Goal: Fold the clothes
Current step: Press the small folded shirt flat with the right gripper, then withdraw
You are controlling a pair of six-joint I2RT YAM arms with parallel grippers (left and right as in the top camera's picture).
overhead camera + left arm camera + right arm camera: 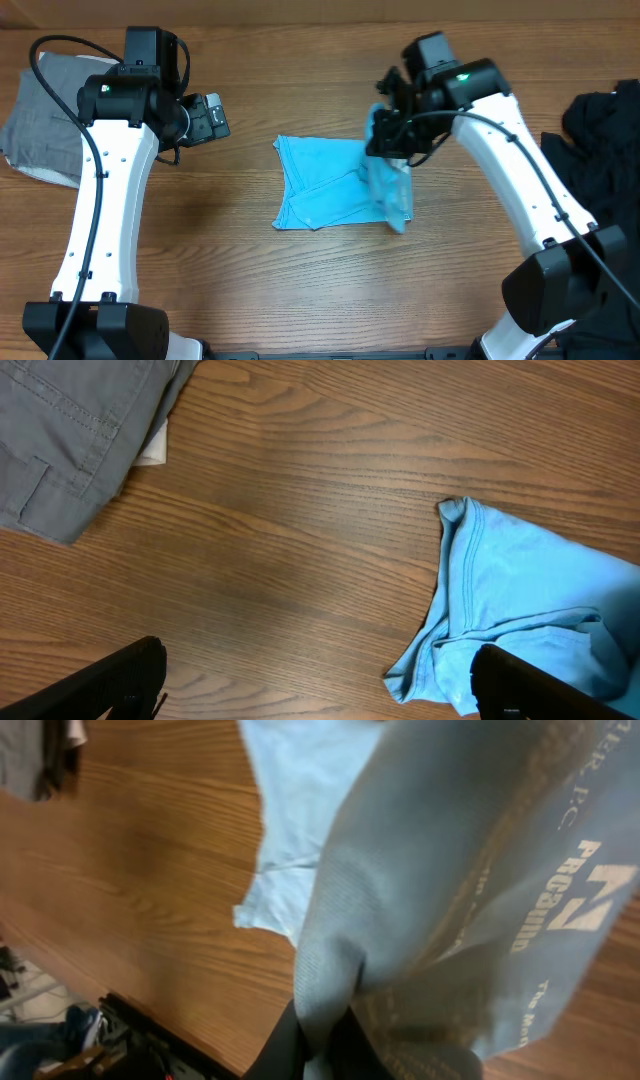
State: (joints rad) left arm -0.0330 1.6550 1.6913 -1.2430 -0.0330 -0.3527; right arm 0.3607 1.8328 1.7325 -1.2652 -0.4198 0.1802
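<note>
Overhead, the light blue T-shirt (325,190) lies folded mostly flat in a rough rectangle near the middle of the table (230,290). Its right edge is lifted off the wood by the right gripper (388,140), whose jaws are pinched tight on a gather of the fabric. In the right wrist view that cloth hangs from the closed fingers with pale lettering on it. The left gripper (215,118) hovers to the far left of the shirt, well apart from it, jaws spread wide and holding nothing.

The shirt looks light, thin and limp, so it will probably sag and crease wherever it is not supported. A pinch on a bunch gives little control over the edges. A hem, a corner or a shoulder seam seems the better hold, ideally one in each gripper so the span between them stays taut. The stitched corner at the shirt's left, clear in the left wrist view, looks a fair spot for the left arm.

The tabletop is flat, smooth wood grain, on which cloth should slide easily. A grey garment (45,120) lies at the far left and a dark heap of clothes (605,130) at the right edge, both well apart from the shirt.
</note>
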